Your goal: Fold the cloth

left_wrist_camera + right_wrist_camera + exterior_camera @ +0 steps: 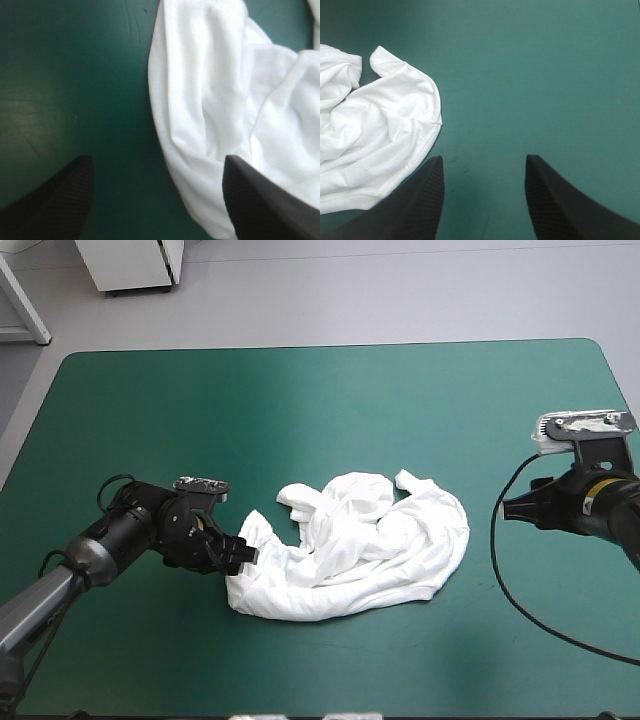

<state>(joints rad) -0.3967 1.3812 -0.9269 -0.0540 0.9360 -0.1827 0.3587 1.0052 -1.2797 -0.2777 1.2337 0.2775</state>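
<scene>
Crumpled white T-shirt (355,550) heaped near the middle of the teal-green cover (300,410), with both grippers released.
Your left gripper (243,552) straddles the heap's 9 o'clock edge, fingers spread. Your right gripper (485,160) hovers spread over bare cover at 3 o'clock, well apart. To do this well, you likely want to pinch one hem layer, not a bunch, and draw outward to flatten first.

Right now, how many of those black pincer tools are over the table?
2. The left tool, open, is at the left edge of the T-shirt. The right tool, also open, hangs to its right, apart from it. None seems hidden.
</scene>
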